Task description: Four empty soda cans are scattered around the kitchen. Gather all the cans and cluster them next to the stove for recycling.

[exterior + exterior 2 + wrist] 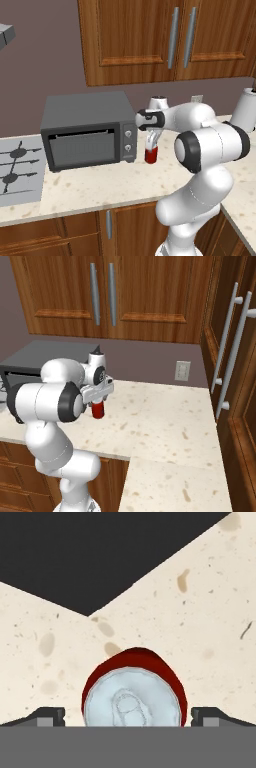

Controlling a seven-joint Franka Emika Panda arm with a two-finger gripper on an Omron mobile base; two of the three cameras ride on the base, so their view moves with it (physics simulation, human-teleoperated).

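I've got the gripper pointing straight down at the counter, jaws spread as wide as they go, one dark fingertip on each side of a soda can. In the hand view the can's silvery top sits right between the tips, with a sliver of counter showing on either side, so nothing is clamped. The fingers bracket the can, they are not pressing on it.

From the left base view, the gripper hangs over the red can, which stands upright on the speckled beige countertop. The fingers reach down around the upper part of the can; its lower body shows red below them. The right base view agrees: gripper above, can upright under it, well back from the counter's front edge.

Moving outward, the can stands just beside the right front corner of the dark grey microwave, close to its two control knobs. That dark block across the top of the hand view is the microwave too. On the far side of the microwave, at the left edge of the left base view, I see the stove, silver with black grates, well apart from the can. Wooden wall cabinets hang above, and a wall outlet sits on the back wall to the right.
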